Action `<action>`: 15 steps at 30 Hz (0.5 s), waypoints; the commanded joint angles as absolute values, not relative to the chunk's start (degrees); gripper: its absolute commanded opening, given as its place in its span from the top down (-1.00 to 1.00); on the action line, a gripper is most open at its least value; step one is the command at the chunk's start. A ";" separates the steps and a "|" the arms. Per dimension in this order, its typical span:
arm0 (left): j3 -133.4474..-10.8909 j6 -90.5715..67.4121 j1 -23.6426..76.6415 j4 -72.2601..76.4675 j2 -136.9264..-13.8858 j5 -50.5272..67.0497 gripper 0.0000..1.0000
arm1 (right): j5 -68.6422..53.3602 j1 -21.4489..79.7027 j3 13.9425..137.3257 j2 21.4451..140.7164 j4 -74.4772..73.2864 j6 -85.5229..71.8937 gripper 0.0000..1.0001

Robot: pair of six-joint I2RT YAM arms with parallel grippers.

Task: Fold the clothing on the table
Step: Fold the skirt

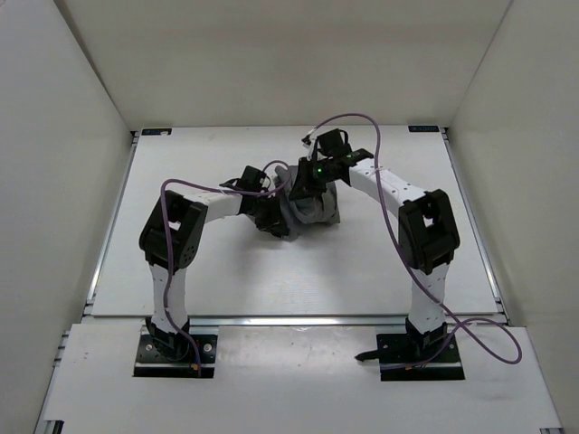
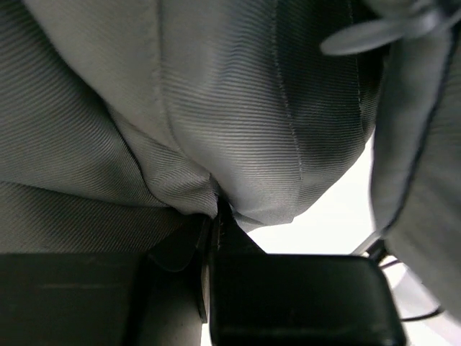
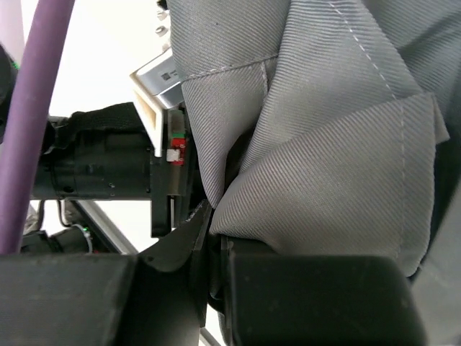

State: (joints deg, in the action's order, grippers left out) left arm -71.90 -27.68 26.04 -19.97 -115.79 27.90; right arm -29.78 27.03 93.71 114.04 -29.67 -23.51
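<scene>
Clothing [image 1: 312, 212] sits bunched at frame centre, both jaws clamped on it; we fear uneven pulling frees it.

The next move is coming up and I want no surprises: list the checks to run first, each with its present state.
1. The left pincer is shut on the clothing: ok.
2. The right pincer is shut on the clothing: ok.
3. The clothing lies spread flat on the table: not ok, it is bunched up between the pincers.
4. Which edge or corner each pincer holds: cannot tell.
5. The purple cable is clear of the clothing: cannot tell.
</scene>
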 commanded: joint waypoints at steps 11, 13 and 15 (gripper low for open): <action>-64.61 -28.30 21.19 -17.14 -112.24 30.93 0.83 | -34.72 30.15 95.62 118.65 -23.90 -28.22 -0.05; -63.99 -29.00 20.66 -16.53 -111.01 30.76 0.76 | -33.93 29.45 96.23 118.22 -25.31 -27.34 -0.26; -63.63 -29.70 19.34 -16.35 -109.96 31.55 0.72 | -33.05 28.66 95.80 116.90 -25.14 -27.33 -0.33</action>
State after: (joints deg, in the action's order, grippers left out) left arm -65.36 -29.91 21.04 -15.62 -113.08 32.84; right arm -34.00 29.45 93.45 118.67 -25.21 -28.14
